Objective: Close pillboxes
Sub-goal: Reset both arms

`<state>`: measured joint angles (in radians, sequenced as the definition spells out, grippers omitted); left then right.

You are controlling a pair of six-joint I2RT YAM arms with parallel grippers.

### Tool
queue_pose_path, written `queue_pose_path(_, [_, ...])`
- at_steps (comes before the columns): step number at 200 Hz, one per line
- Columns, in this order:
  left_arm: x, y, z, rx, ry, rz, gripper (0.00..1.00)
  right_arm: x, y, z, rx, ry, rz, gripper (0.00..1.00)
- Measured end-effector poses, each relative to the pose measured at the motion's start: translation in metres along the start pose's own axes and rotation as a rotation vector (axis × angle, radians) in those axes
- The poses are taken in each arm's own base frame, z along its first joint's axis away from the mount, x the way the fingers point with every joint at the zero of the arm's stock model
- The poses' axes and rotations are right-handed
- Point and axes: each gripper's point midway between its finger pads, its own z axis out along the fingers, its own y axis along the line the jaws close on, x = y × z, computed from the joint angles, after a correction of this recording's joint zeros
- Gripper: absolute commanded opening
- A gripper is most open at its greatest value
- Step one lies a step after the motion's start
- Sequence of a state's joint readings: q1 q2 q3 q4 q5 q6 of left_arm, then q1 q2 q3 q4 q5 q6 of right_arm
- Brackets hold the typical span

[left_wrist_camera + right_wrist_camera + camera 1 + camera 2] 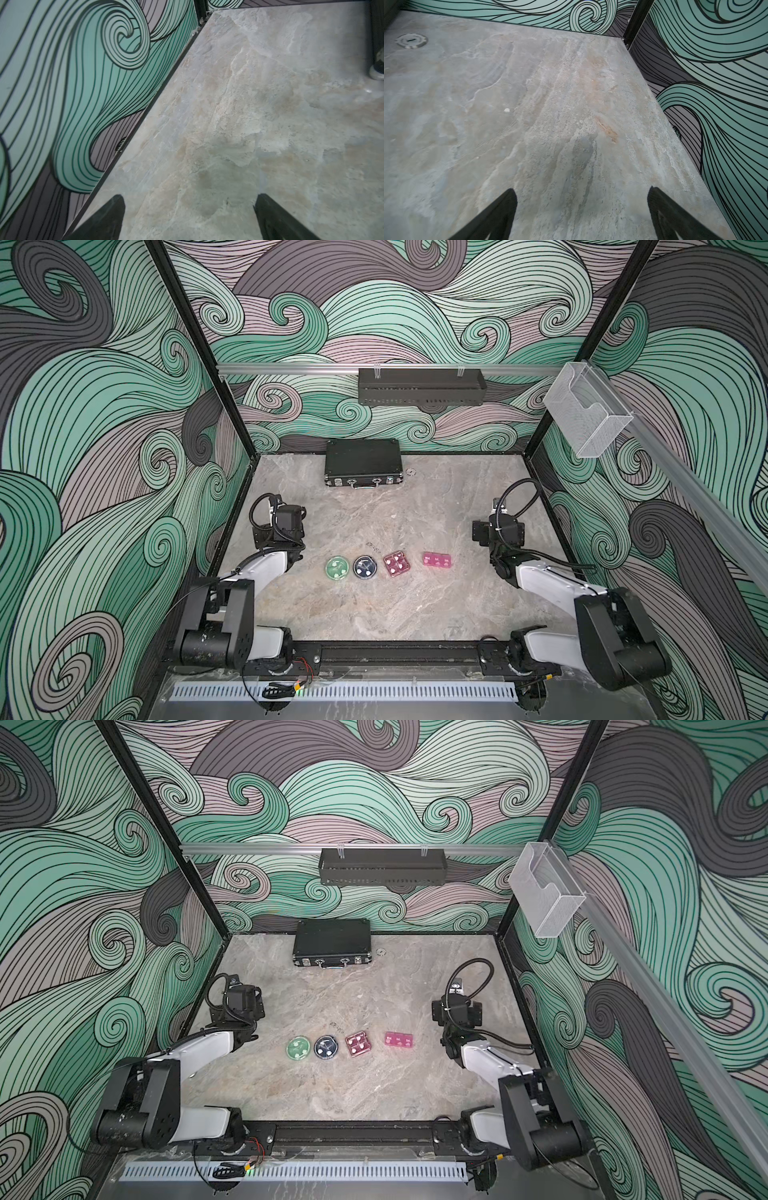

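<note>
Several pillboxes lie in a row on the stone-patterned table in both top views: a round green one (337, 568), a round dark blue one (365, 567), a square dark pink one (397, 564) and a rectangular light pink one (436, 560). White pills show inside them; how their lids stand is too small to tell. My left gripper (188, 199) is open over bare table by the left wall, well left of the green box. My right gripper (581, 191) is open over bare table by the right wall, right of the light pink box. Neither wrist view shows a pillbox.
A closed black briefcase (362, 462) with metal latches lies at the back, a small round disc (412, 471) beside it. A black basket (421, 386) hangs on the back rail and a clear holder (586, 414) on the right wall. Patterned walls enclose three sides.
</note>
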<state>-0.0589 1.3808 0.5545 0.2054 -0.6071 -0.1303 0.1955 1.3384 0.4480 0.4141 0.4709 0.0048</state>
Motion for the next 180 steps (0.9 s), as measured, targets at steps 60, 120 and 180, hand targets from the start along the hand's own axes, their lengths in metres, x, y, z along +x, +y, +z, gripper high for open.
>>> queue_pose_path(60, [-0.011,-0.057,0.006,0.338,-0.061,0.036,0.99,-0.004,-0.011,0.032,-0.047,-0.089,0.100,1.00])
queue_pose_path(120, [0.009,-0.059,0.021,0.404,-0.082,0.002,0.99,-0.003,0.011,0.033,-0.184,-0.128,0.088,1.00])
queue_pose_path(180, [0.002,-0.062,0.019,0.428,-0.108,-0.015,0.99,-0.006,0.015,0.031,-0.209,-0.142,0.089,1.00])
